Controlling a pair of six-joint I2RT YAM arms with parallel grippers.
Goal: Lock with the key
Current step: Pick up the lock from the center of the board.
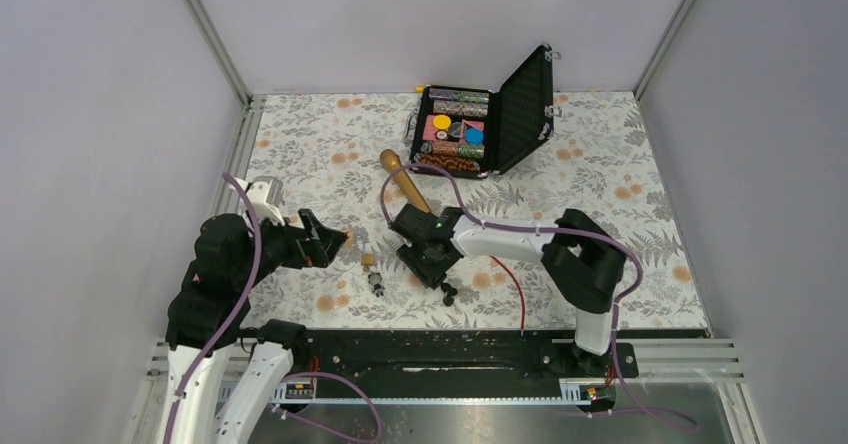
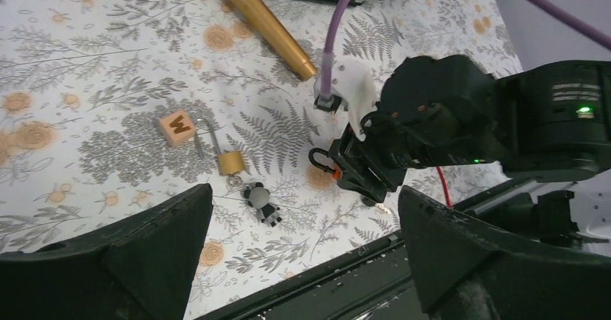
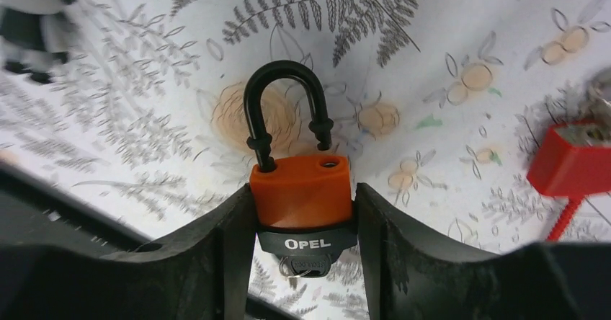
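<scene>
One red lock (image 3: 569, 165), perhaps, beside padlock (image 3: 301, 190)

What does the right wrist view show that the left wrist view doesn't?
Only right wrist: the OPEL band on the orange padlock, a key beneath it, one shackle leg out of its hole. Only left wrist: a brass padlock, a W tile, a wooden handle. Both: the orange padlock clamped between the jaws of the right gripper, over the floral cloth.

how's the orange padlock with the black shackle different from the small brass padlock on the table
The orange padlock is clamped in the right gripper; the brass padlock lies loose on the table. The orange one's shackle is black, the brass one's bare metal. Both shackles look open.
</scene>
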